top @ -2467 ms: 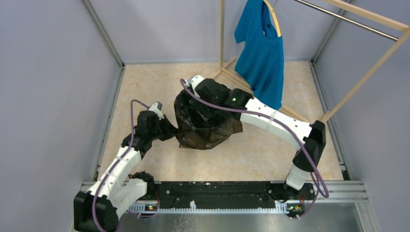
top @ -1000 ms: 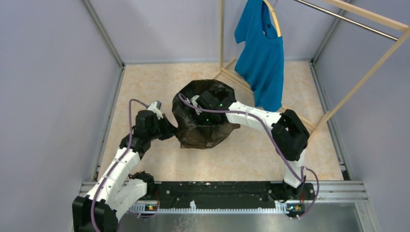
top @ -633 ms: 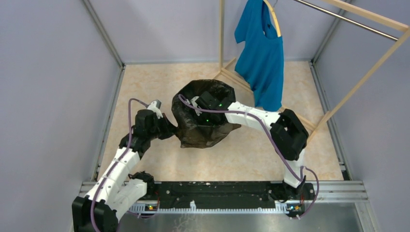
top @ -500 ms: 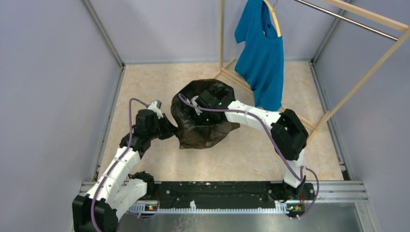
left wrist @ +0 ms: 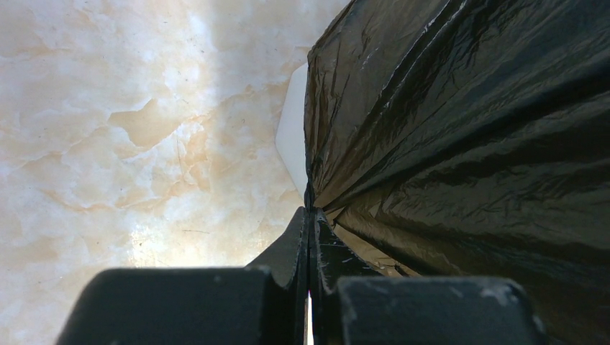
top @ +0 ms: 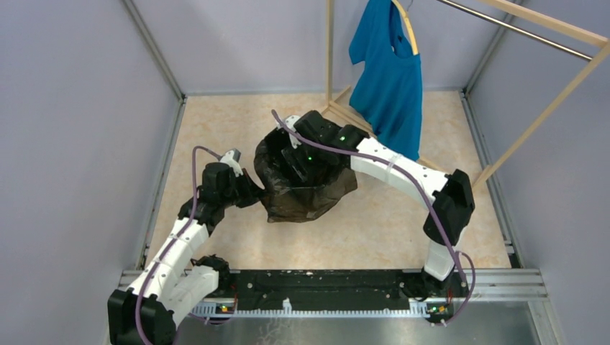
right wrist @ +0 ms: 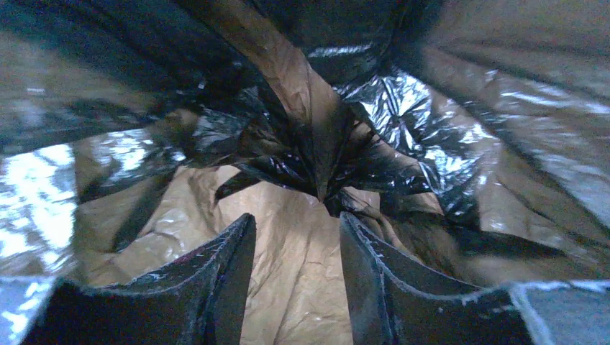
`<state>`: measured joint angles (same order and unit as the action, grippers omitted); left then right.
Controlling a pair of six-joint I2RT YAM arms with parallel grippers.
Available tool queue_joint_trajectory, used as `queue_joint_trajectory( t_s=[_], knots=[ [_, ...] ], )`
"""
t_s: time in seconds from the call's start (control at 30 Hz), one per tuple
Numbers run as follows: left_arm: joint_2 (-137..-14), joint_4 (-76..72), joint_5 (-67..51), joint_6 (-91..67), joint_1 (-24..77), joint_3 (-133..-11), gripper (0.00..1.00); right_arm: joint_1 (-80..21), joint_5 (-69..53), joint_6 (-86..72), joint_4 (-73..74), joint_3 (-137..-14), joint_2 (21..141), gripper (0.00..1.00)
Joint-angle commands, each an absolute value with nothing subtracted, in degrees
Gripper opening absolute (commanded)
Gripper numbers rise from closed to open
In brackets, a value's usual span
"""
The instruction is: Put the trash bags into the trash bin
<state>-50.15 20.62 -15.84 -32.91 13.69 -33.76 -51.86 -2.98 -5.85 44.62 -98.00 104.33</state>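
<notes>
Since half a second back your right arm [top: 403, 172] has lifted, elbow swung out. The right gripper [right wrist: 296, 221] sits inside the trash bag [top: 306, 194], jaws now parted and gripping nothing — film bunched just ahead. Your left gripper [left wrist: 309, 215] has its jaws clenched on the bag's edge, beside the trash bin [left wrist: 290, 133], mid-worktop [top: 216, 129].

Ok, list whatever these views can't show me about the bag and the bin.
Trash bin: top view, buried under the trash bag; left wrist shows only a white sliver.
Right jaws: top view, sunk in the bag's mouth, behind their own wrist.
Bin's rim: right wrist view, plastic all round.
Blue T-shirt: top view, cut off by the upper edge.
</notes>
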Motion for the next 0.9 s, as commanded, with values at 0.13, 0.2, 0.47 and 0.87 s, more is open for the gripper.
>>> queue_joint_trajectory(
  t_s=[0.13,0.2,0.47,0.87],
  knots=[
    [-48.5,21.0,-16.0,-32.1,13.5,-35.6,0.08,-52.3,-1.8,-6.9,47.9,-105.8,96.5,0.53],
    [-47.8,21.8,-15.5,-31.8,13.5,-35.8,0.11,-52.3,-1.7,-5.4,48.5,-107.0,94.0,0.57],
    [-46.5,23.6,-13.6,-31.0,13.5,-35.7,0.23,-52.3,9.1,-1.3,43.9,-101.6,75.7,0.81],
    [-42.2,29.0,-13.5,-32.0,13.5,-40.6,0.54,-30.3,-10.2,-16.8,31.8,-81.3,67.1,0.96]
  ],
)
